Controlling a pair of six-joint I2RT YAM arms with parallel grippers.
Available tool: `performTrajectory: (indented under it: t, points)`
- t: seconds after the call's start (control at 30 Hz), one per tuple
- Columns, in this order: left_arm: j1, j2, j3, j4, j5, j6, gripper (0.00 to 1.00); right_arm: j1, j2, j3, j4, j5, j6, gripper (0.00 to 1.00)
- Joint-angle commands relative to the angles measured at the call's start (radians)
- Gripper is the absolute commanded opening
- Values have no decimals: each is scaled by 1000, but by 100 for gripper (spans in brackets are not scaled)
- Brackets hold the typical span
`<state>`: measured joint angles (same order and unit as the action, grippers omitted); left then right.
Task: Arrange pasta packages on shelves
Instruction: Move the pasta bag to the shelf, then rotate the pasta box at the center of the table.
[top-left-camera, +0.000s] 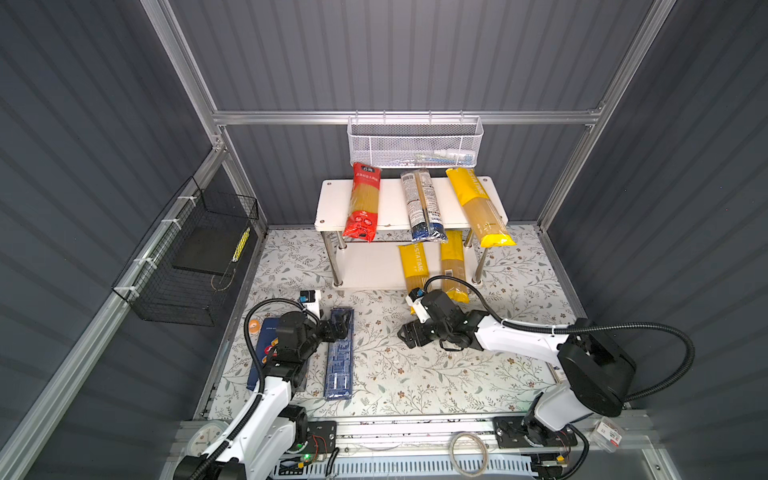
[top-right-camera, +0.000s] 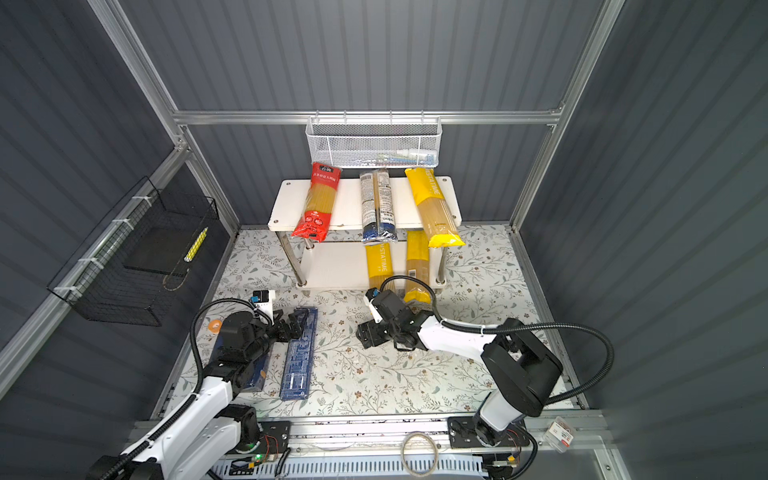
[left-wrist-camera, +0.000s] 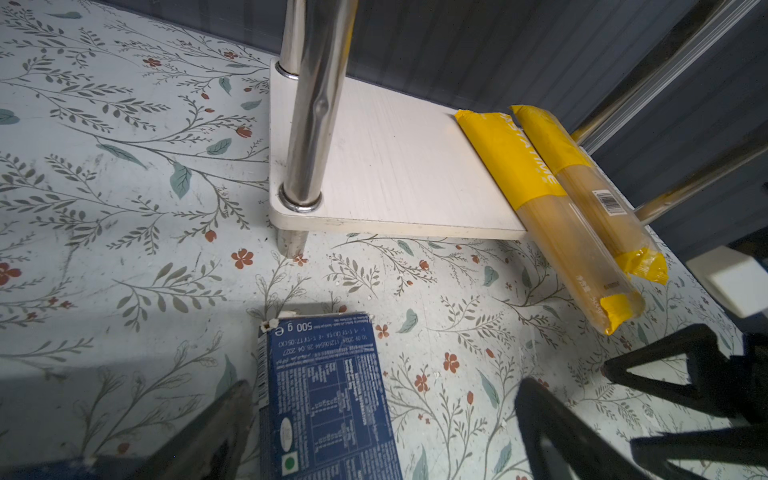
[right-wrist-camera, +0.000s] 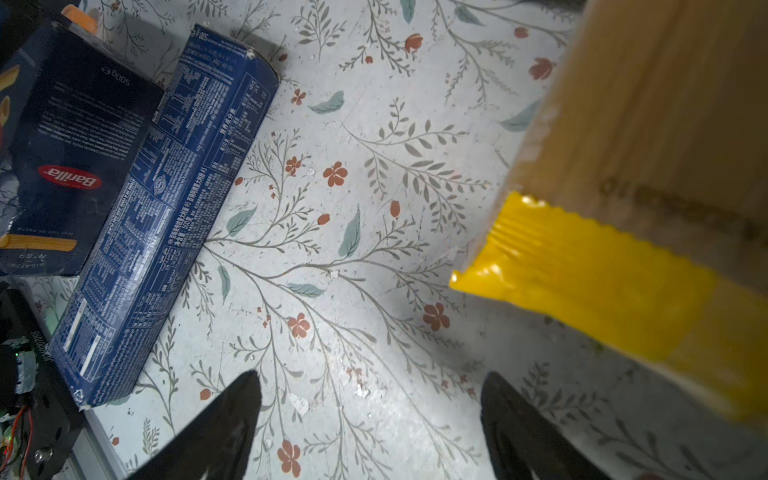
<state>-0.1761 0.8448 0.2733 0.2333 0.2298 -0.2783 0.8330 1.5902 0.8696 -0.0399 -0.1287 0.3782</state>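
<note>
White boards on shiny legs make the shelves (top-left-camera: 332, 208), the biggest thing I see. On the top board lie a red bag (top-left-camera: 362, 203), a clear and dark-blue bag (top-left-camera: 422, 205) and a yellow bag (top-left-camera: 478, 203). A second yellow bag (top-left-camera: 413, 266) and a third yellow bag (top-left-camera: 453, 266) lie on the bottom board, with their ends sticking out.

Both boxes lie side by side on the flowery mat (top-left-camera: 415, 374). They are the wide Barilla box (right-wrist-camera: 79, 158) and the narrow blue box (top-left-camera: 340, 357). I think the narrow box is stiff card and not heavy. But it is long, so I would hold it near its middle or it may tip.

My left claw (top-left-camera: 340, 322) is wide open, with a finger on each side of that box's far end. My right claw (right-wrist-camera: 372, 399) is open too and holds nothing.
</note>
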Motion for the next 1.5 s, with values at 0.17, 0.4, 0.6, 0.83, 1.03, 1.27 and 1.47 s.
performTrajectory:
  t: [0.17,0.4,0.6,0.83,1.03,1.27,1.47]
  points:
    - [-2,5,4,17,18,3,99,3,56,69,71,32,-56,84]
    - [-3,5,4,16,17,3,99,0,117,109,83,49,-62,85]
    - [-2,4,3,16,16,4,99,-12,151,156,71,66,-83,85]
    - [-3,-2,2,14,14,1,99,-45,155,170,81,73,-80,85]
    - [-2,-4,4,5,14,1,99,-44,142,179,64,39,-102,85]
    - [-2,26,82,-138,-36,-14,99,35,79,193,-45,87,-153,87]
    - [-7,100,220,-371,-44,-146,99,81,-59,110,-39,98,-110,88]
